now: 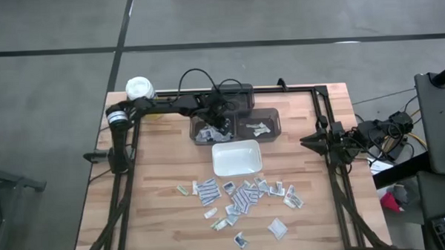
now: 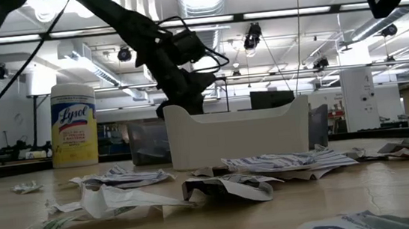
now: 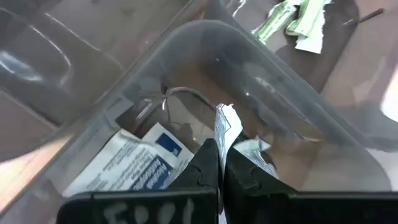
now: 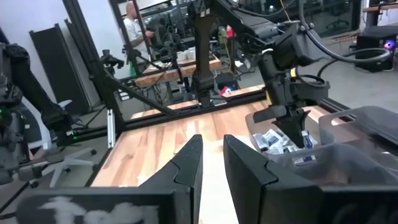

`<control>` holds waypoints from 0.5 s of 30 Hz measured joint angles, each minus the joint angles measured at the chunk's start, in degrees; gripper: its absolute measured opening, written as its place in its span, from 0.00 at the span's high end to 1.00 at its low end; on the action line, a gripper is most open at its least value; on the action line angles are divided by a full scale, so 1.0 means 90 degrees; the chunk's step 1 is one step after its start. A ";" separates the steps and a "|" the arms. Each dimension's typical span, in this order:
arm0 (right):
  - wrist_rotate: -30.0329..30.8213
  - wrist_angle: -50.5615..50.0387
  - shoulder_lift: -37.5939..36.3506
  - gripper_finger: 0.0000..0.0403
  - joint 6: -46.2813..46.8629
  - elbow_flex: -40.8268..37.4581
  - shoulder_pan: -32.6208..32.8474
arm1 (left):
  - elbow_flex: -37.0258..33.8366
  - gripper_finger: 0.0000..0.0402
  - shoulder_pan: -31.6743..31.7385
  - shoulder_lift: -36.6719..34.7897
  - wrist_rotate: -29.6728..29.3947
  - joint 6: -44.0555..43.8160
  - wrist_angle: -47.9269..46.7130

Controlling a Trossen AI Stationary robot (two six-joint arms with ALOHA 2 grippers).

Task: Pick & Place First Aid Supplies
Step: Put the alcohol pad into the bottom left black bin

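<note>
From above, the left tool (image 1: 221,127) reaches into a clear grey bin (image 1: 199,131) at about 12 o'clock on the wooden tabletop (image 1: 157,179), beside a second bin (image 1: 276,123) holding a few packets. A white tray (image 1: 236,157) sits just in front of the bins, and dozens of first aid packets (image 1: 240,195) lie scattered toward 6 o'clock. A yellow canister (image 1: 139,88) stands at 10 o'clock. The right tool (image 1: 312,142) waits at 3 o'clock, at the tabletop's edge.

At table height, crumpled packets fill the foreground before the tray, the Lysol canister at 9 o'clock.

The left wrist camera shows the left tool pinched shut on a folded white packet (image 3: 225,127) inside the bin, over another blue-printed packet (image 3: 134,165).

The right wrist camera shows the right tool's fingers slightly parted, gripping nothing.

The placing step appears in hand; the next move likely calls for opening the fingers to drop the packet, then lifting clear.
</note>
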 joint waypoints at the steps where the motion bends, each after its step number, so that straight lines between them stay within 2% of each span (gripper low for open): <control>1: 0.0000 0.0001 0.0001 0.85 0.0007 0.0000 0.0000 | 0.0054 1.00 0.0003 0.0047 0.0003 0.0000 -0.0011; 11: 0.0000 0.0001 0.0002 0.85 0.0022 0.0000 -0.0002 | 0.0111 1.00 0.0005 0.0157 -0.0059 0.0097 -0.0348; 15: 0.0000 0.0001 0.0005 0.85 0.0022 0.0000 -0.0002 | 0.0104 0.95 0.0005 0.0151 -0.0208 0.0210 -0.0437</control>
